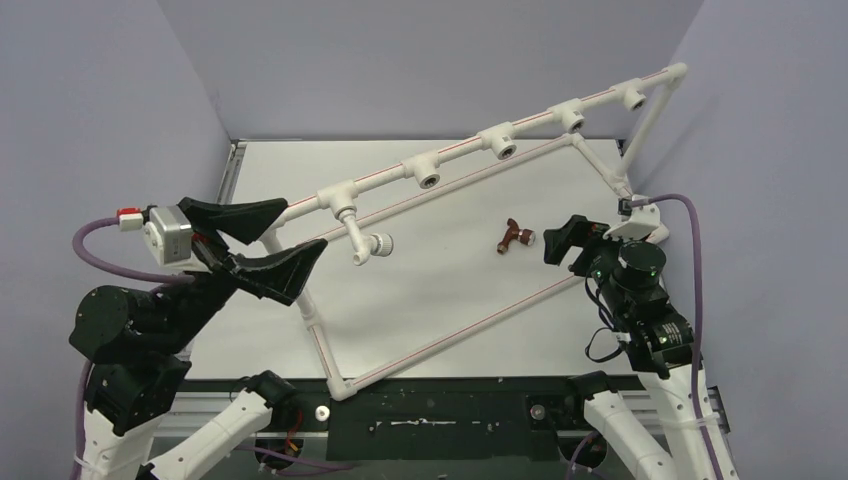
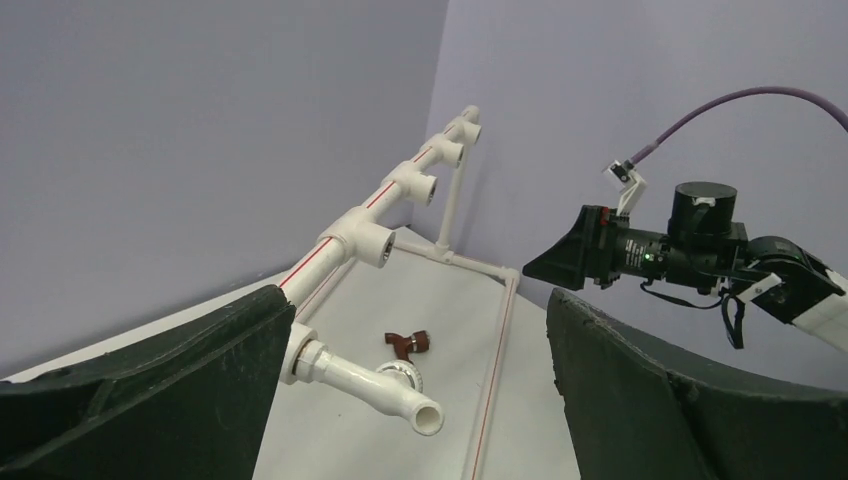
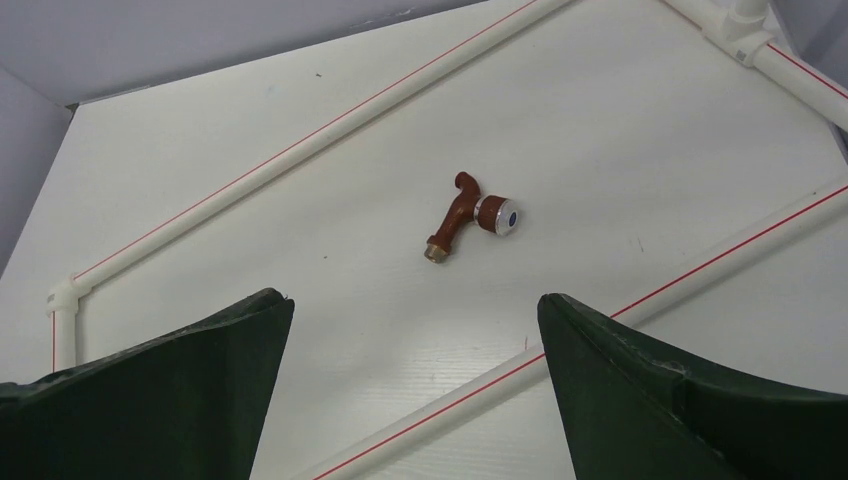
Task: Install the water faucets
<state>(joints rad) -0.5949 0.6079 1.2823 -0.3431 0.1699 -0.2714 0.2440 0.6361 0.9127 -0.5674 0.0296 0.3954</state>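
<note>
A white water faucet [image 1: 362,238] sticks out of the leftmost tee of the pipe frame [image 1: 460,152], its round knob facing sideways. In the left wrist view this white faucet [image 2: 365,382] lies low between the fingers. My left gripper [image 1: 305,227] hangs open just left of it, not touching. In the left wrist view the left finger [image 2: 180,380] hides part of that tee. The reddish-brown faucet [image 1: 515,236] with a silvery-blue cap lies loose on the white table. My right gripper [image 1: 562,240] stands open to its right, apart from it. From the right wrist the brown faucet [image 3: 465,215] lies ahead of the open right gripper [image 3: 412,298].
Several empty tee sockets [image 1: 503,145] line the raised top pipe. The frame's lower pipe [image 3: 640,300] with a red stripe crosses the table just under my right fingers. Purple walls close the table at the back and sides. The right arm [image 2: 700,240] shows in the left wrist view.
</note>
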